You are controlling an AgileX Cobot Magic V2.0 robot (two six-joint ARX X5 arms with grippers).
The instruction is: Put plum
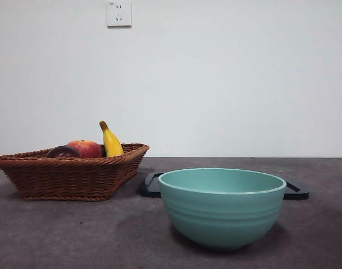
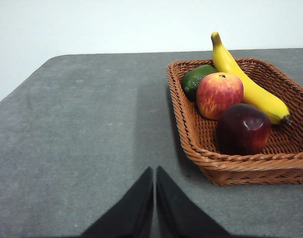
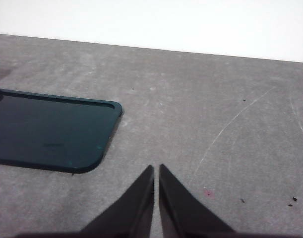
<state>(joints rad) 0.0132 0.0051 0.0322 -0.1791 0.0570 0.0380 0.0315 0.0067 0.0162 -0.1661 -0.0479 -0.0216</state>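
Note:
The plum (image 2: 243, 129) is dark maroon and glossy and lies in the brown wicker basket (image 2: 230, 162), at its near side in the left wrist view. In the front view only the plum's top (image 1: 62, 152) shows above the basket rim (image 1: 70, 161). My left gripper (image 2: 154, 173) is shut and empty, hovering over bare table short of the basket. My right gripper (image 3: 156, 171) is shut and empty too, above the table beside a dark tray (image 3: 47, 130). Neither arm shows in the front view.
A red-orange fruit (image 2: 219, 94), a yellow banana (image 2: 245, 84) and a green fruit (image 2: 197, 78) share the basket. A teal bowl (image 1: 221, 206) stands at the front, with the dark tray (image 1: 296, 192) flat behind it. A wall socket (image 1: 118, 13) sits high on the back wall.

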